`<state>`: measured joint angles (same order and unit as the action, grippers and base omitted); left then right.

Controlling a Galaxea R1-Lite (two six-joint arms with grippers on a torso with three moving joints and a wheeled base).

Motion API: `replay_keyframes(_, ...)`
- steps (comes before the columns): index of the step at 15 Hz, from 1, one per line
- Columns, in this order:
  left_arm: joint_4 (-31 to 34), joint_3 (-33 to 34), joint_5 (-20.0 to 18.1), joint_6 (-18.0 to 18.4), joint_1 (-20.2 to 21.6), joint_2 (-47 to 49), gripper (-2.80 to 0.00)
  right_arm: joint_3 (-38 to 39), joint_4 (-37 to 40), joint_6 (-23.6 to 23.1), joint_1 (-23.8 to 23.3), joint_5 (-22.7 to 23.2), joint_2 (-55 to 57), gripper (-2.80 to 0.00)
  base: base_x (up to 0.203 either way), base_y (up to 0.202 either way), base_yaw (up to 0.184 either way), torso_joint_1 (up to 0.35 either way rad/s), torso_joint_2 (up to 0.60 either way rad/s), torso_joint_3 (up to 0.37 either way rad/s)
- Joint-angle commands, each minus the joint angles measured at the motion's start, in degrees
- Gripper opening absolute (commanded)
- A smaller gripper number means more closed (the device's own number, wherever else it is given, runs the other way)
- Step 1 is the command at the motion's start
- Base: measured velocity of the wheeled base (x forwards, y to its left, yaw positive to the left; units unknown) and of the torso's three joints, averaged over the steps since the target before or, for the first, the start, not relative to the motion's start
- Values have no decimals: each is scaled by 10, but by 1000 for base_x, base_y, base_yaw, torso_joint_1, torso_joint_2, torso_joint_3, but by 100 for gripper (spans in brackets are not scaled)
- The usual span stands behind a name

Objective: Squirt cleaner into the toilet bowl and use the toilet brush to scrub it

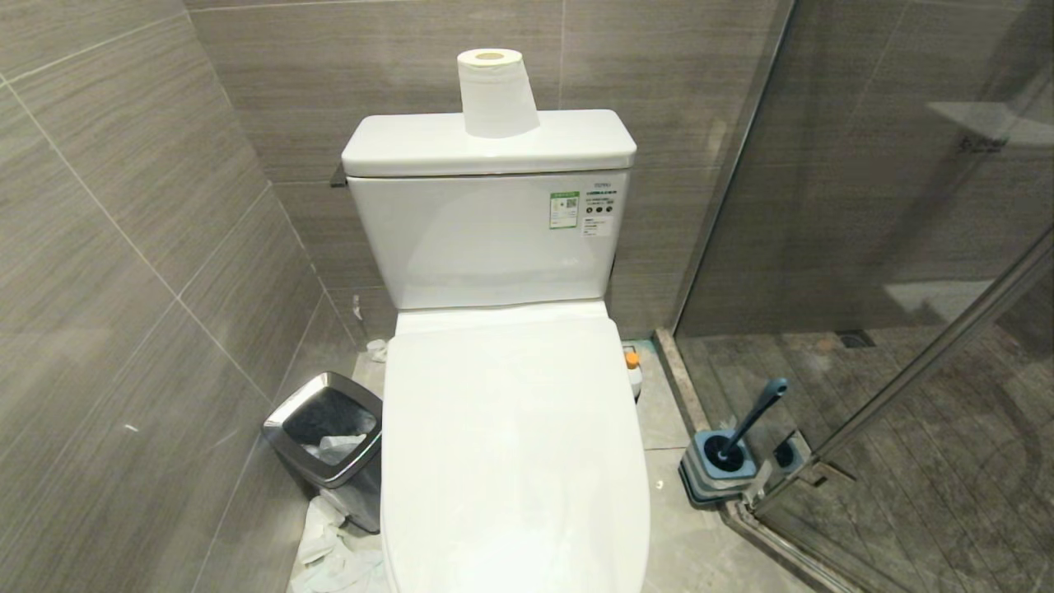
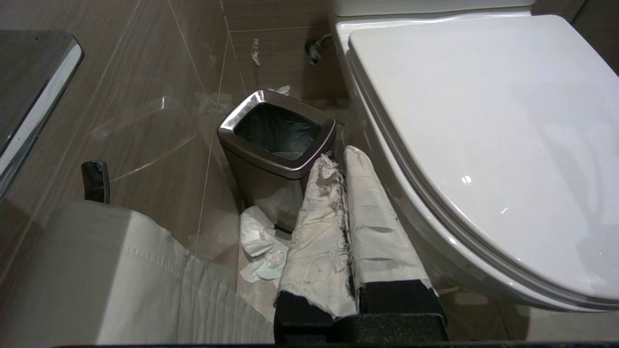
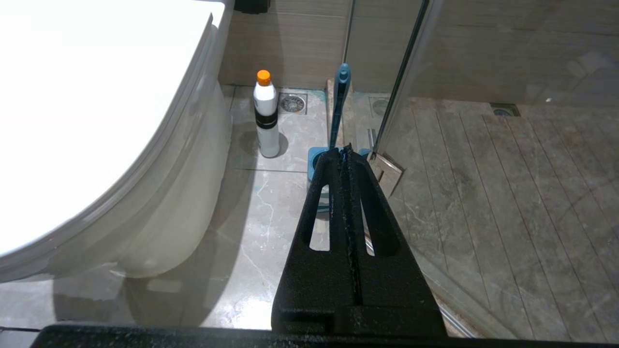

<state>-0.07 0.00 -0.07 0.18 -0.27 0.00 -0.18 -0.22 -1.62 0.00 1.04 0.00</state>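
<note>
We see the toilet bowl [image 1: 515, 445] nearest, centre of the head view, lid down flat over the seat, its long axis running near to far toward the tank. Neither arm shows in the head view. In the left wrist view the left tool [image 2: 344, 159] sits low at the toilet's left side, fingers wrapped in white covering and pressed together, nothing held. In the right wrist view the right tool [image 3: 344, 157] sits low at the toilet's right side, black fingers closed tight against each other, nothing held.

Left of the toilet, near: crumpled tissue [image 1: 329, 548] on the floor, then the steel-rimmed waste bin [image 1: 328, 449] just beside the toilet, with a dark liner.

Right of the toilet, by the glass shower door's [image 1: 906, 247] lower corner: the toilet brush [image 1: 753, 416] stands head-down in its square holder [image 1: 718, 469], handle tilted, rounded tip pointing up and to the far right.

Farther back, tucked just beside the toilet's right side: the cleaner [image 1: 631, 371], upright on the floor, orange cap up, long axis vertical, mostly hidden in the head view.

Farthest: a toilet paper roll [image 1: 496, 92] standing on end on the tank lid [image 1: 412, 144].
</note>
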Motion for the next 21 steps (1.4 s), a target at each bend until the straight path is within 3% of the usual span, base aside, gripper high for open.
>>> replay_keyframes(1, 0, 0, 0, 0, 0, 0, -280, 0, 0, 0, 0, 0, 1, -280, 0, 0, 0, 0, 0, 0)
replay_keyframes(21, 0, 0, 0, 0, 0, 0, -280, 0, 0, 0, 0, 0, 1, -280, 0, 0, 0, 0, 0, 0)
